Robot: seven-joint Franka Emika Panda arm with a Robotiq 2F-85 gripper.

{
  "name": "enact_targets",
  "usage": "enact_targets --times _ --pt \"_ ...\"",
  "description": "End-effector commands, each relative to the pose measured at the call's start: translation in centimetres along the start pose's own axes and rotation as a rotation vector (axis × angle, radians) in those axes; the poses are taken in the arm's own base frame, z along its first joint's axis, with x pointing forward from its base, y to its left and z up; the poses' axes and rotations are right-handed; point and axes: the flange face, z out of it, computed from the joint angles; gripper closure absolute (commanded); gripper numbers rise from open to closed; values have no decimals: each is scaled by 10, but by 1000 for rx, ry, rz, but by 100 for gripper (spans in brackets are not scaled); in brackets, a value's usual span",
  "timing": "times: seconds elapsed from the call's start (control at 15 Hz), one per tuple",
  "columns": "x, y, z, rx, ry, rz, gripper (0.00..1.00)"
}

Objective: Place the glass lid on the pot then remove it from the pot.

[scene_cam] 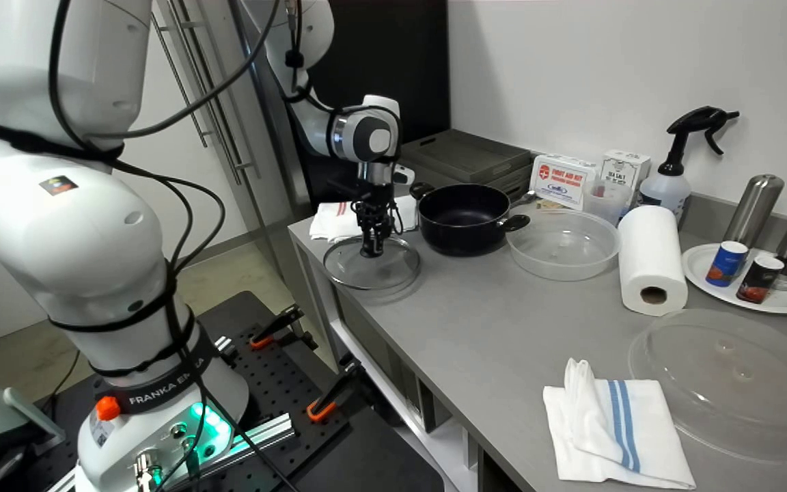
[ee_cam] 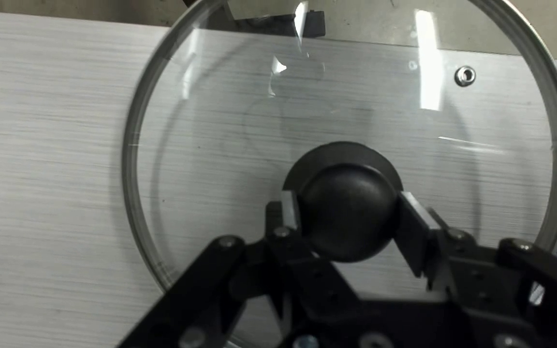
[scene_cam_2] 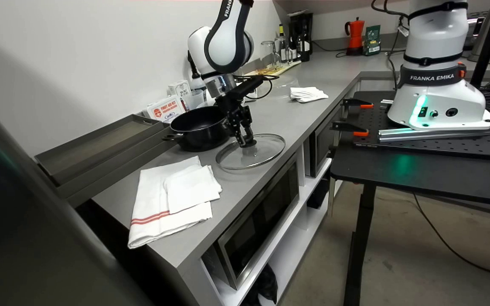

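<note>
One claw (ee_cam: 353, 212), partly closed, grips the glass lid (scene_cam: 371, 272) by its knob (ee_cam: 347, 208); the uncovered pot (scene_cam: 458, 238) lies just beside the claw, toward the wall (scene_cam: 605, 75).

I count from afar, in an exterior view: one first-aid kit box (scene_cam: 563, 180); one sea-salt box (scene_cam: 624, 172), beside it; one spray bottle (scene_cam: 667, 186), upright; one paper-towel roll (scene_cam: 652, 254), on its side; one blue-striped white towel (scene_cam: 609, 427), folded; grey trays (scene_cam: 467, 154), stacked.
</note>
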Motion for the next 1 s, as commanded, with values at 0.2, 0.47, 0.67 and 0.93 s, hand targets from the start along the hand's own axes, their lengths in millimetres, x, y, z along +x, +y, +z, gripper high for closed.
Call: enact_targets --times 0.2,0.47,0.67,0.93 --pt "8 -10 -1 33 115 -19 75" --pt "13 -12 0 50 182 -23 75" --pt "14 -12 1 51 191 -23 75" --pt "16 -10 1 33 192 -12 75"
